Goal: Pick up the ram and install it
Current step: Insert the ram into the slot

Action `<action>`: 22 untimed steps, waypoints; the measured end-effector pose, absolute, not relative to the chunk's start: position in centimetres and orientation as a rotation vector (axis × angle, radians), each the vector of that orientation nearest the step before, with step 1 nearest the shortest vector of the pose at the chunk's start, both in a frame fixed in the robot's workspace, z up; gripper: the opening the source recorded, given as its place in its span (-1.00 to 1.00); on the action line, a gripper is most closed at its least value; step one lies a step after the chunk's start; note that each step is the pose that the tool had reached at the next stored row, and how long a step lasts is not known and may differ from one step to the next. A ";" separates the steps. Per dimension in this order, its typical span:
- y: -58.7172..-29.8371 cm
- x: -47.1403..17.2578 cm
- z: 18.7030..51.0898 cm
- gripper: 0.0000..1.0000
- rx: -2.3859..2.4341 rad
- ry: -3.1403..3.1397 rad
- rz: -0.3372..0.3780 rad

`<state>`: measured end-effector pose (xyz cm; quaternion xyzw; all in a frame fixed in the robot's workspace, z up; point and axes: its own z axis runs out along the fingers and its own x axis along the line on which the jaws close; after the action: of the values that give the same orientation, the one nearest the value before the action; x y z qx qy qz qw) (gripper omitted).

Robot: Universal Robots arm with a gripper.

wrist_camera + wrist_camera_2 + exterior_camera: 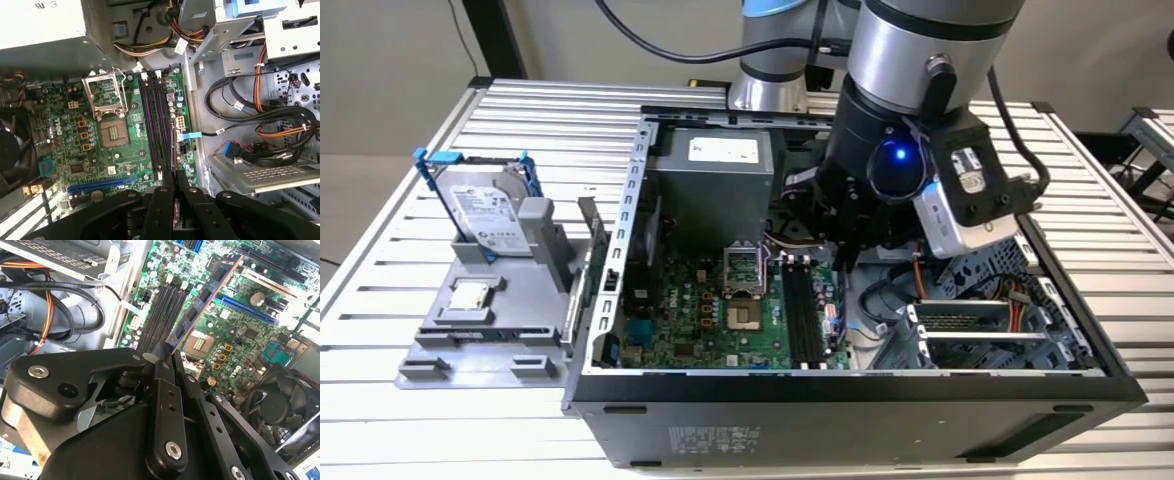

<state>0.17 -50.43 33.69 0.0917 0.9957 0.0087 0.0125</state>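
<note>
Soft, even light leaves the ribbed bench bright, while the motherboard lies shaded inside the case. In both wrist views, glare burns to white just beside the motherboard.

Matt black end effector, dark matt ram, ribbed metal table

Only the motherboard's DELL logo is clear enough to read.
- Hard drive, left on the worktop: white label, text too small.
- Power supply, far end of the case: white sticker, illegible.
- Near case wall: sticker, tiny lines.
- Motherboard in the first wrist view: sideways white logo, fine silkscreen marks.
</note>
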 end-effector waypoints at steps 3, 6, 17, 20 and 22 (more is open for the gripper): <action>-50.4 0.4 33.5 -1.00 0.285 3.103 0.027; -50.1 0.5 33.4 -1.00 0.273 3.104 0.027; -48.2 0.5 33.2 -1.00 0.225 3.109 0.028; -47.9 0.5 33.2 -1.00 0.219 3.109 0.027; -47.9 0.5 33.2 -1.00 0.219 3.109 0.027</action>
<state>0.47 -47.90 33.23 0.0702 0.9974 0.0088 0.0124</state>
